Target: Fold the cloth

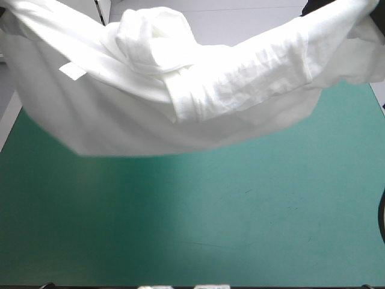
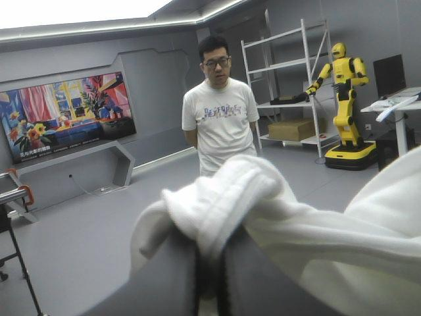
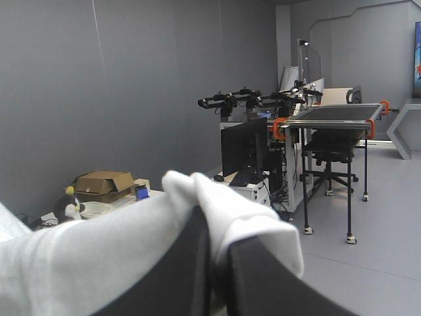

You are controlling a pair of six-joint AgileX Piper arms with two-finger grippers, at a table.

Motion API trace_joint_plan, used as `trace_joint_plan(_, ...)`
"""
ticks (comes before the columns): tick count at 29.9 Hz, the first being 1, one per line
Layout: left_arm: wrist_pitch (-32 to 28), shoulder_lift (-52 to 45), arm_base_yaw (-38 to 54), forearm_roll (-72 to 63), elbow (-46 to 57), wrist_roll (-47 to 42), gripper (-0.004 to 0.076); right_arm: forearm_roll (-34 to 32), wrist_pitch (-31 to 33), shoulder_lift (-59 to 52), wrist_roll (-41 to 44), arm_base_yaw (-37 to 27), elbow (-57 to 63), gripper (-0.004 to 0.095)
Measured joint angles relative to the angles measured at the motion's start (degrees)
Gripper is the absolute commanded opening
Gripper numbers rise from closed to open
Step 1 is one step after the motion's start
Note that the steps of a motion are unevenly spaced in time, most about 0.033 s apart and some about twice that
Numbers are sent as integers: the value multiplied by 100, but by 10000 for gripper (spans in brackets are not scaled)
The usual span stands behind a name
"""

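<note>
High cam: above/behind robot, faces fwd and down onto teal-green table (image 1: 252,217), T-shirt (image 1: 180,108) close under lens. Both wrist cams raised, facing level outward along left gripper (image 2: 209,263) and right gripper (image 3: 217,240), v. near cloth. All three views share T-shirt.

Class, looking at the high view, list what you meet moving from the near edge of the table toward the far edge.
Bare teal-green cover → sagging lower part of the T-shirt → its bunched lump higher up.
</note>
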Motion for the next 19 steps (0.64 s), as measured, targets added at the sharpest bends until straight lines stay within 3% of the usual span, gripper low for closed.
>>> trace_joint_plan(7, 1079, -123, 0, -280, 76, -46, -10, 310, 492, -39, -99, 0, -72, -12)
trace_joint_plan(14, 1079, -322, 0, -668, 414, -244, -10, 628, 1551, -130, -80, 0, -83, -11)
trace_joint_plan(19, 1079, -455, 0, -886, 866, -455, -10, 771, 1644, -166, 93, 0, 182, -12)
